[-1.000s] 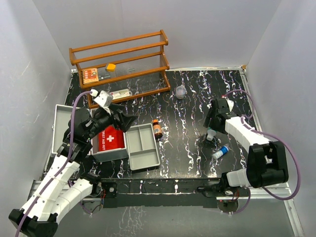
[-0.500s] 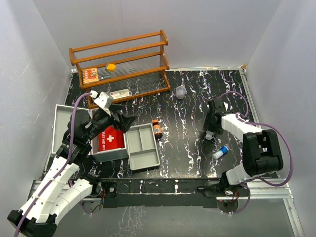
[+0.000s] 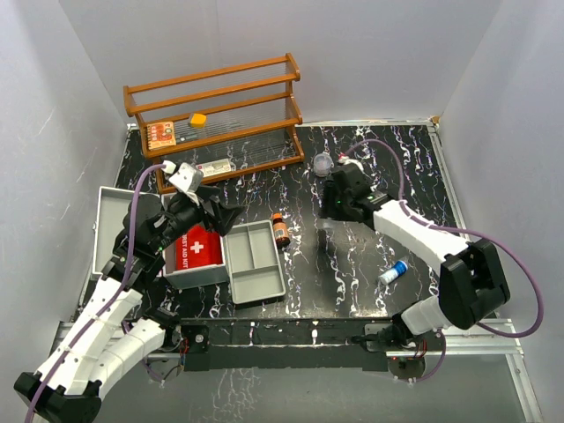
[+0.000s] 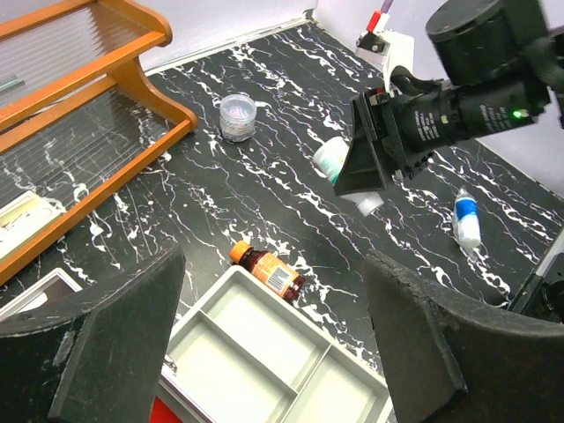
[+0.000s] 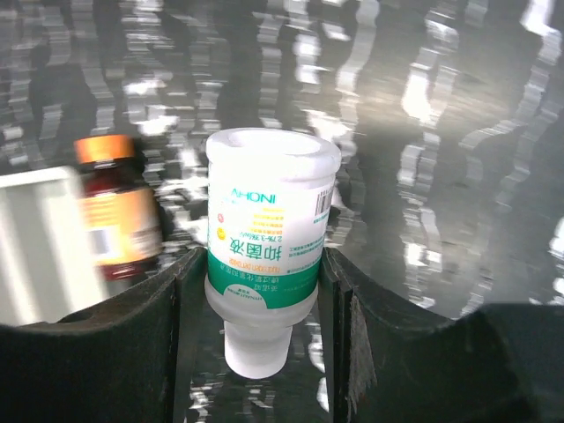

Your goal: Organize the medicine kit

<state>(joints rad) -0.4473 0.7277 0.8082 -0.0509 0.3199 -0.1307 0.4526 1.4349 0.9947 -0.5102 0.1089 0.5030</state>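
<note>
- Two grippers are in view: the left gripper (image 3: 233,220) at the left of the black, white-veined tabletop (image 3: 352,282), and the right gripper (image 5: 258,273) near its middle.
- Nearest the arm bases, on the right, a small blue-and-white bottle (image 3: 394,270) lies on its side, well apart from both grippers.
- On the near left, the grey three-compartment tray (image 3: 256,262) lies flat on the tabletop, just beside the right wall of the medicine kit.
- The medicine kit (image 3: 198,275), a rectangular silver-grey metal case, sits at the left edge of the tabletop. Its hinged lid (image 3: 115,220) is laid open to the left. A red pouch (image 3: 201,248) with a white cross lies inside the case.
- Left gripper: jaws spread wide, holding nothing. It hangs over the right part of the medicine kit, above the red pouch and the tray's far-left corner. No contact is visible.
- An amber bottle (image 3: 281,229) with an orange cap lies on its side, just beside the tray's far-right corner.
- Right gripper: jaws partly closed on a white plastic bottle (image 5: 269,220) with a green-printed label. One finger presses each side of the body, and the neck end points toward the wrist.
- The right gripper is well apart from the medicine kit, to its right, with the tray and the amber bottle between them.
- A small clear jar (image 3: 323,163) stands just beyond the right gripper.
- Farthest back, a brown wooden slatted rack (image 3: 216,110) stands against the rear wall. It carries an orange box (image 3: 160,134) and a yellow block (image 3: 198,119). A white packet (image 3: 216,166) lies on the lowest shelf.
</note>
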